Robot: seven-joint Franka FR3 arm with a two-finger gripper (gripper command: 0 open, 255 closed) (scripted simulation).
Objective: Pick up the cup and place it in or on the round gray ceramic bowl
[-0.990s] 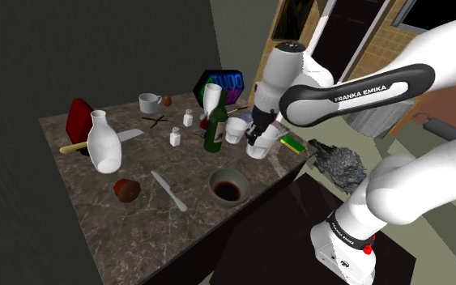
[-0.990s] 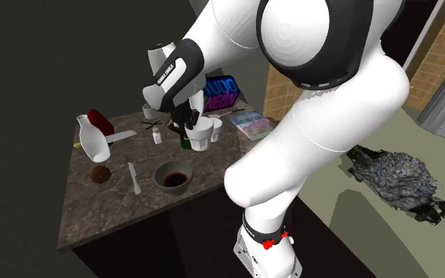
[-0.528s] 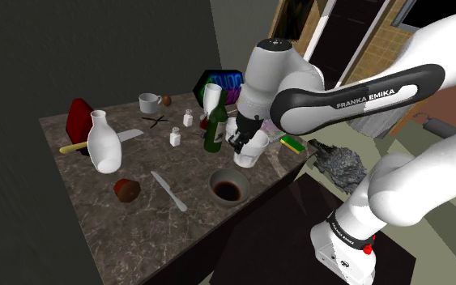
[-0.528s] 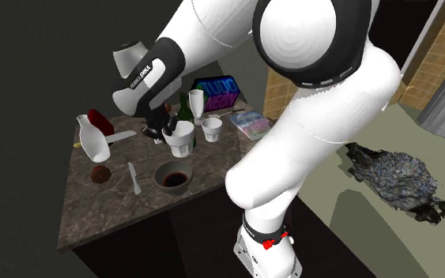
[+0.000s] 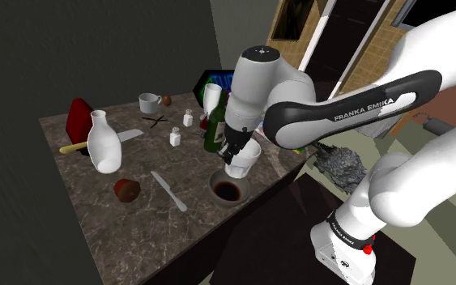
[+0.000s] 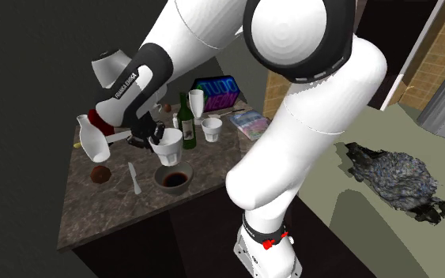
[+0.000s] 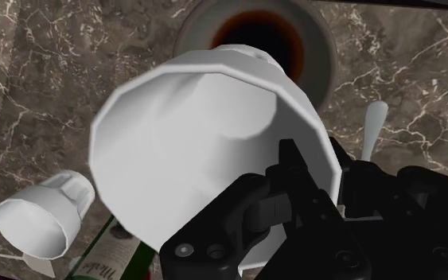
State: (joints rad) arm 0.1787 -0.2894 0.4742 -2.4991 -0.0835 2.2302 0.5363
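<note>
Wrist view: the white faceted cup (image 7: 206, 135) covers only the lower part of the round grey bowl with a dark inside (image 7: 319, 36), and the finger contact is hard to make out. The black gripper (image 5: 234, 152) is clamped on the cup's rim wall, holding it in the air just above the bowl. A second ago the cup was beside the green glass bottle (image 5: 211, 138). The bowl sits near the dark marble table's (image 5: 112, 219) front edge, with bare top between it and the butter knife (image 5: 168, 190).

We note a black gripper (image 5: 228, 152) clasping a plain white cup (image 5: 243, 159). Beneath the hand we see a grey bowl (image 5: 229, 189) with a dark red-brown centre, set on a dark brown table (image 5: 112, 219) with pale marble veining. Beside the hand are a green bottle (image 5: 211, 133) and a smaller white cup (image 7: 37, 216).
</note>
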